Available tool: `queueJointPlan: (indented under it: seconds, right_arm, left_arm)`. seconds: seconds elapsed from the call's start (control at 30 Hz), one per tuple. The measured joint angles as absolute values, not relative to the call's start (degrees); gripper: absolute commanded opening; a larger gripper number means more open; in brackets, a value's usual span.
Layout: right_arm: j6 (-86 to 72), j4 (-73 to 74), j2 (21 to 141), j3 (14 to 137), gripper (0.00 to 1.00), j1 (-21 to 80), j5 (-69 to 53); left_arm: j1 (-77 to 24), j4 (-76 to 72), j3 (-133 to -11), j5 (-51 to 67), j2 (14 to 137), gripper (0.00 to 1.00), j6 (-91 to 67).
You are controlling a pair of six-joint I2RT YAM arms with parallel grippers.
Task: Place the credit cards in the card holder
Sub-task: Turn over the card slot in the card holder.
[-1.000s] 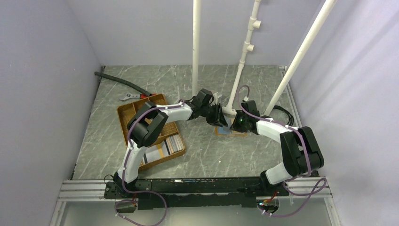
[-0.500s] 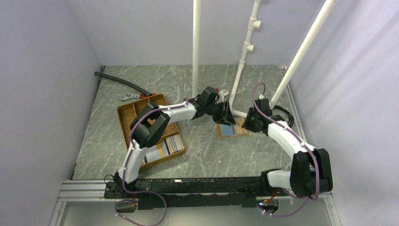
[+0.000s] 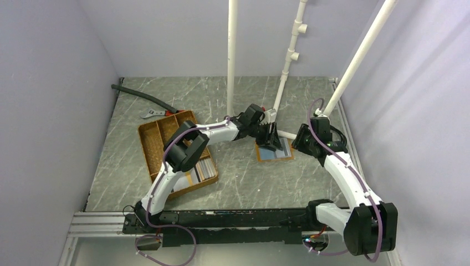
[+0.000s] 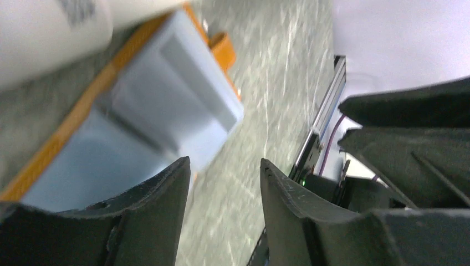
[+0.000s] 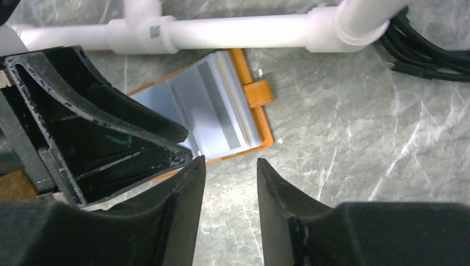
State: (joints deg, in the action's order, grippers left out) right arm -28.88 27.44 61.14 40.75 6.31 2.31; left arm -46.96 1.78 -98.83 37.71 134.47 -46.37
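Observation:
The orange-tan card holder (image 3: pixel 275 159) lies open on the table beside the white pipe foot, with light-blue and grey credit cards (image 3: pixel 275 151) in its sleeves. My left gripper (image 3: pixel 271 137) hangs over the holder's far left part, open, with only table between its fingers. From the left wrist, the holder's strap (image 4: pixel 221 49) and a pale blue card (image 4: pixel 166 83) sit above the open left gripper (image 4: pixel 224 166). My right gripper (image 3: pixel 304 142) stands open just right of the holder. The right wrist view has the cards (image 5: pixel 210 105) and strap (image 5: pixel 259 92) ahead of the empty right gripper (image 5: pixel 230 163).
A brown woven divided tray (image 3: pixel 161 130) at the left holds more cards (image 3: pixel 202 169). White pipes (image 5: pixel 221 27) run along the holder's far side, and black cables (image 5: pixel 427 50) lie at the right. A black hose (image 3: pixel 138 95) and a tool (image 3: pixel 152 114) rest at the back left.
My right gripper has opened and drawn back to the right, off the card holder. My left gripper has opened wider and shifted right over the holder.

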Motion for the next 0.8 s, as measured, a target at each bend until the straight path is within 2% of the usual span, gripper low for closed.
queueJointPlan:
  seconds: [0.07, 0.17, 0.2, 0.27, 0.3, 0.37, 0.43, 0.5, 0.57, 0.67, 0.8]
  right_arm:
    - [-27.1, 27.2, 60.9, 40.8, 0.45, 6.8, 0.4]
    - [-25.2, 26.2, 63.0, 40.8, 0.44, 9.3, -2.7]
    - [-24.5, 25.1, 65.6, 40.9, 0.43, 11.0, -4.1]
    - [-24.4, 24.0, 68.5, 41.0, 0.39, 14.2, -5.1]
    - [-24.4, 23.6, 69.9, 41.0, 0.35, 15.2, -5.5]
    - [-24.6, 23.0, 72.4, 41.1, 0.34, 16.0, -5.1]
    - [-25.0, 23.0, 73.8, 41.2, 0.37, 16.4, -3.2]
    - [-25.1, 23.0, 73.8, 41.3, 0.43, 17.7, -1.2]
    - [-25.6, 22.5, 73.8, 42.1, 0.45, 20.8, -1.6]
    - [-28.9, 16.7, 74.5, 42.8, 0.51, 27.1, -9.1]
    - [-34.7, 7.0, 79.7, 44.0, 0.59, 34.6, -18.1]
  left_arm:
    - [-46.7, 2.2, -95.9, 37.5, 132.0, 0.61, -45.2]
    - [-45.4, 5.8, -84.7, 36.4, 121.5, 0.64, -42.4]
    - [-44.6, 8.1, -81.1, 35.9, 116.8, 0.73, -41.3]
    - [-42.5, 12.1, -74.6, 34.4, 106.0, 0.81, -39.6]
    - [-40.6, 13.7, -72.6, 34.0, 101.4, 0.84, -38.9]
    - [-37.5, 16.8, -68.1, 32.1, 91.7, 0.87, -38.2]
    - [-33.8, 21.6, -63.5, 28.1, 81.5, 0.88, -38.1]
    - [-31.7, 26.6, -60.0, 24.2, 74.5, 0.88, -38.4]
    - [-30.9, 30.8, -56.7, 21.3, 70.2, 0.87, -39.3]
    - [-29.2, 34.8, -50.7, 18.6, 67.8, 0.87, -41.7]
    - [-27.3, 38.5, -46.0, 15.2, 67.8, 0.96, -46.0]
